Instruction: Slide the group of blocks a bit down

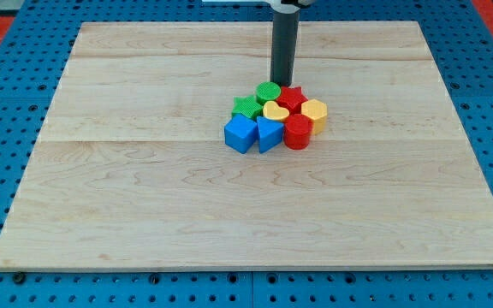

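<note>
A tight group of blocks sits a little above the middle of the wooden board (144, 197). It holds a green round block (268, 91), a red star (292, 97), a green star (246, 106), a yellow heart (276, 110), a yellow hexagonal block (314, 113), a blue cube (240, 133), a blue triangular block (269, 134) and a red cylinder (298, 133). My tip (282, 83) stands just above the group, touching or almost touching the green round block and the red star.
The board lies on a blue pegboard surface (7, 111) that shows on all sides. A red area shows at the view's top corners.
</note>
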Robot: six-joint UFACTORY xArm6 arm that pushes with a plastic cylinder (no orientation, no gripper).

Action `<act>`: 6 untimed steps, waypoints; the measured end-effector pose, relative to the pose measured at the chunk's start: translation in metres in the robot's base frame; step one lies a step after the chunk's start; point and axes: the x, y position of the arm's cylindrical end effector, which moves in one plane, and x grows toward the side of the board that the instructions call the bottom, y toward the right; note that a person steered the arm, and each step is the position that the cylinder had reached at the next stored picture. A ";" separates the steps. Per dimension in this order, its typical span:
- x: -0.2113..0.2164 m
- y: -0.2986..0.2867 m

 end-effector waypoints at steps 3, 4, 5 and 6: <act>-0.003 0.052; 0.005 0.054; 0.007 0.026; 0.020 0.007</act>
